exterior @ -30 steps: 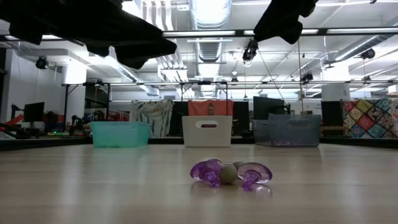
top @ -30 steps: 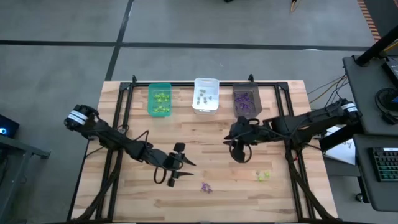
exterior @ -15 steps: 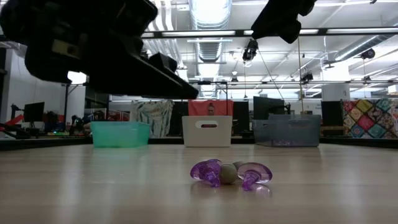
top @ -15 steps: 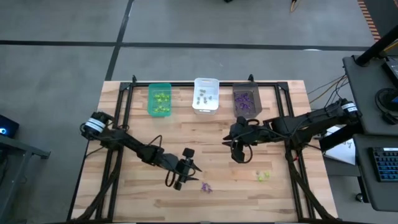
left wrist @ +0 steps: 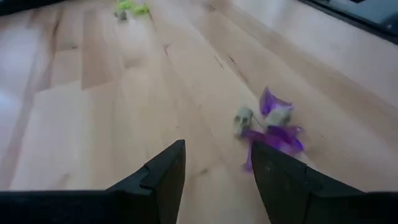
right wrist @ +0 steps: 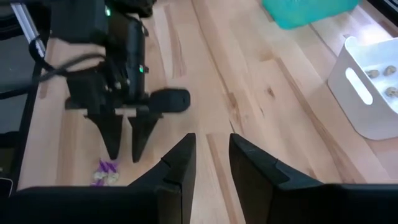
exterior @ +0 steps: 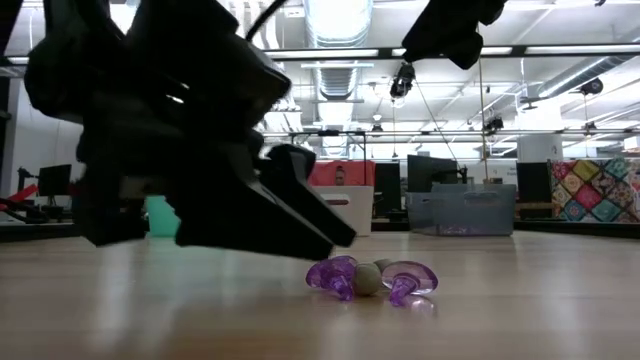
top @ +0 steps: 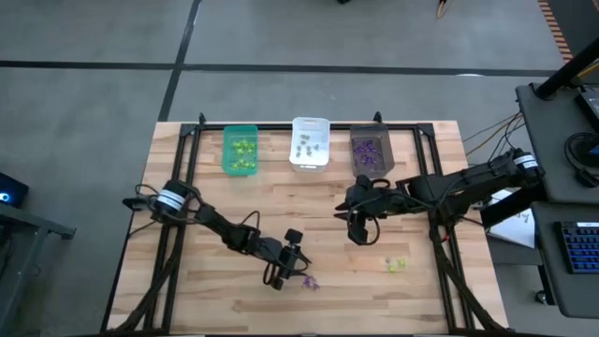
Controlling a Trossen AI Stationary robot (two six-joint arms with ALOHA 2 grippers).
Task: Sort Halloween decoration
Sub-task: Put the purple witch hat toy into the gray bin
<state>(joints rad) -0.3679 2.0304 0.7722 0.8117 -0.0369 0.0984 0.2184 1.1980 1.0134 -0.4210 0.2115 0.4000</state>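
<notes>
The left tool (top: 292,272) is hanging low over the bench (top: 309,206), its fingers (left wrist: 163,177) standing wide with nothing between them, and just past its tips a little cluster of purple and greyish trinkets (exterior: 371,278) is lying on the wood, not touched. Farther off from that tool, two yellow-green trinkets (top: 397,266) are sitting with a small grey one. The right tool (top: 359,227) is hovering well above the bench, fingers (right wrist: 177,168) showing a narrow gap and carrying nothing. Beyond it, more trinkets are resting inside the green bin (top: 241,151), the white bin (top: 310,143) and the dark grey bin (top: 371,153).
</notes>
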